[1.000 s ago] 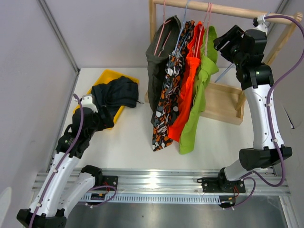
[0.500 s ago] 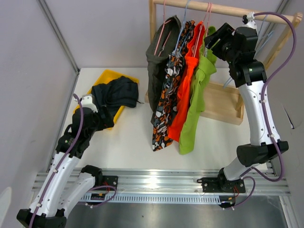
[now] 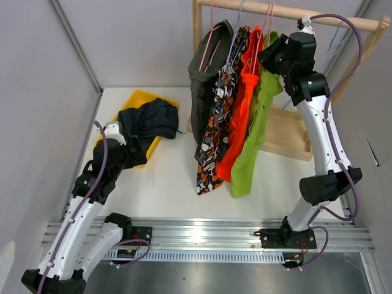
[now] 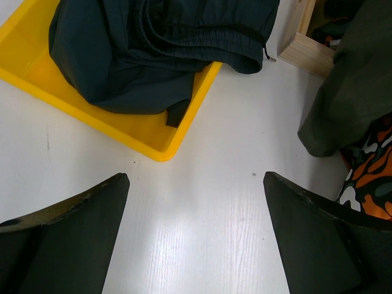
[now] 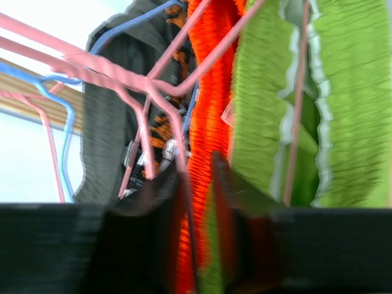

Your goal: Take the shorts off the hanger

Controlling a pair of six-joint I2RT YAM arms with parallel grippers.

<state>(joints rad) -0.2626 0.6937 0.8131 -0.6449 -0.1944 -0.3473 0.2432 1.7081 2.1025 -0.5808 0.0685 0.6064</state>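
Above the surface (image 3: 171, 184), the rail (image 3: 294, 13) carries four shorts on hangers: olive (image 3: 205, 86), camo (image 3: 214, 135), orange (image 3: 236, 122) and green (image 3: 251, 147). We judge one of five done: the navy shorts (image 3: 150, 119) lie in the tray (image 3: 138, 98), well apart from the rail. Our right end effector (image 3: 269, 52) sits at the orange and green waistbands; blur hides its grip, so we cannot tell. Our left end effector (image 4: 196, 177) hangs released, empty, near the tray.

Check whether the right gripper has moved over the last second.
Yes. Judged against the fixed wooden rail, the right gripper has swung left, closing on the top of the lime green shorts.
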